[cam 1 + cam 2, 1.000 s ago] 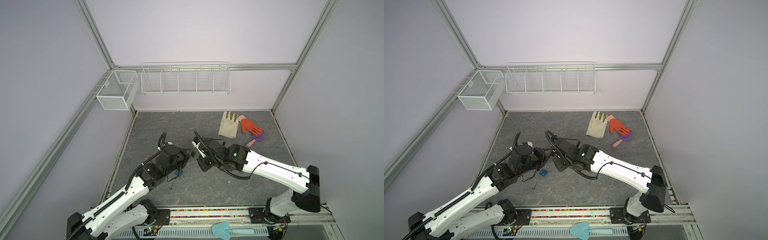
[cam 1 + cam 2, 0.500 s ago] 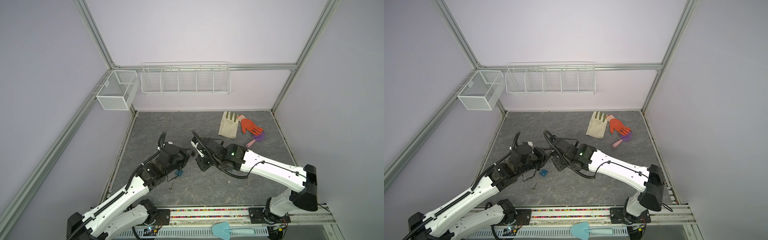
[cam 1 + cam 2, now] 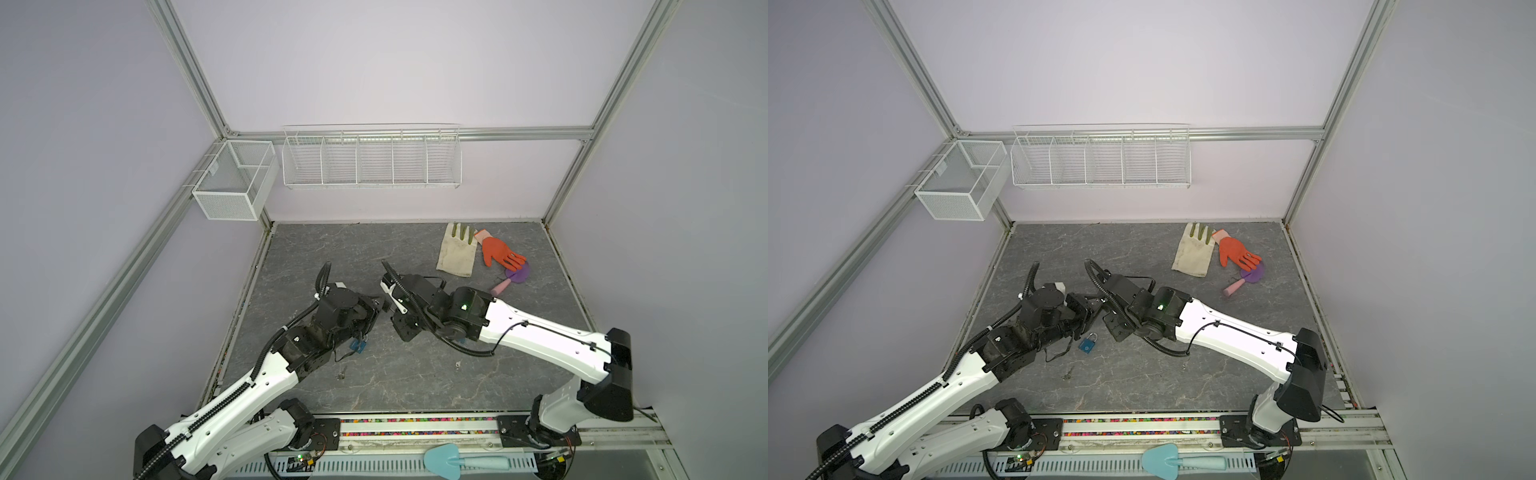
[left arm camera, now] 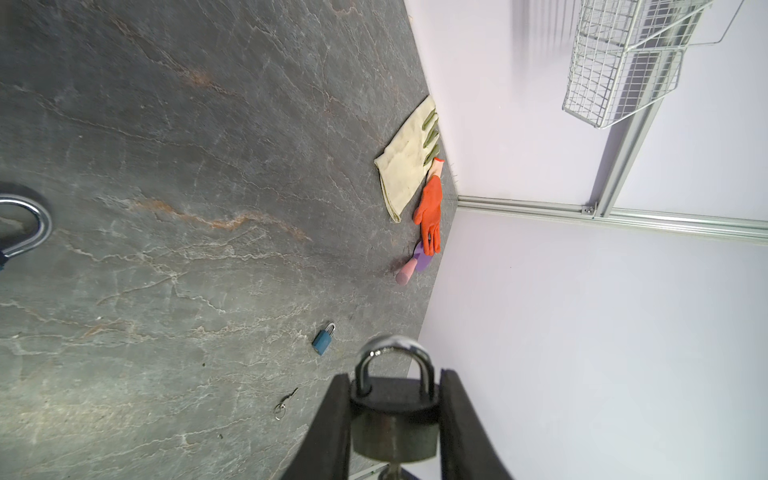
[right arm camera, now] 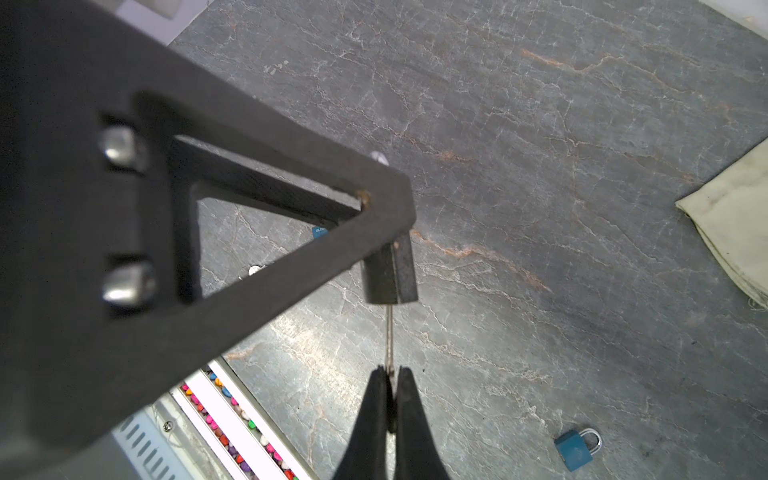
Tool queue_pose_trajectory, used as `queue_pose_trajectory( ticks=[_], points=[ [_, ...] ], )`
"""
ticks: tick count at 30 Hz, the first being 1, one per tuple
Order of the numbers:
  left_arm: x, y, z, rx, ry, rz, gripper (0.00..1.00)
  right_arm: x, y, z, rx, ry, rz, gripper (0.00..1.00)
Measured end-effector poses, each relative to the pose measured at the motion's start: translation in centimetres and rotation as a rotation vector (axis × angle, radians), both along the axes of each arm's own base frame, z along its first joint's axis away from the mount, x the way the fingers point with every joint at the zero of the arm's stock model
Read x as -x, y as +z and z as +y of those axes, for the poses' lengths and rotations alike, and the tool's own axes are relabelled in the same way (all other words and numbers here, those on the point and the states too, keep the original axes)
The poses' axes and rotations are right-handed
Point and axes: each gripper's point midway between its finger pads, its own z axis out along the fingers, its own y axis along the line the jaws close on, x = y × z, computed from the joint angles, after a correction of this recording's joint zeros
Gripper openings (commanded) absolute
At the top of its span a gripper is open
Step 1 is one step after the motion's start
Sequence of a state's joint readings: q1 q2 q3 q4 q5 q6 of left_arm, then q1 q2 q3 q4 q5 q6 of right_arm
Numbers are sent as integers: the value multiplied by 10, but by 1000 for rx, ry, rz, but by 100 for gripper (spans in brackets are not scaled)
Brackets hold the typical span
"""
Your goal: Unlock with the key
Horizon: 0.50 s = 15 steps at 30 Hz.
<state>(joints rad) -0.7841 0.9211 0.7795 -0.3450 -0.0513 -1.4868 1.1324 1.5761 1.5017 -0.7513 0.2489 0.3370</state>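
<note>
A dark grey, stone-patterned tabletop [image 3: 415, 395] carries two white and black robot arms, the left arm [image 3: 249, 386] and the right arm [image 3: 540, 340], which meet above its left-centre. On the far wall hangs a white wire rack with five compartments [image 3: 372, 166]. At the far right a cream canvas glove [image 3: 455, 253] lies flat, and an orange rubber glove [image 3: 496, 253] lies just beside it.

The left gripper [image 4: 395, 386] has its jaws partly spread and clamped on the sides of a black padlock with a silver shackle [image 4: 395, 415], held clear of the table. The shackle looks seated in the body. The right gripper [image 5: 390, 374] is pressed together, pinching a thin silver key [image 5: 389, 332] whose blade reaches the padlock's underside.

A small blue padlock [image 3: 1088, 344] lies on the table just near of the left gripper.
</note>
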Motion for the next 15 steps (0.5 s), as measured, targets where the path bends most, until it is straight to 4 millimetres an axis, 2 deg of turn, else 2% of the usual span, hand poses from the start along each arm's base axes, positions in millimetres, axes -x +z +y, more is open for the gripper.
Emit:
queue_pose_trajectory(
  ticks=[15],
  points=[
    [-4, 5, 1, 41, 2, 6, 0, -4, 5, 0, 23, 15, -64, 6]
  ],
)
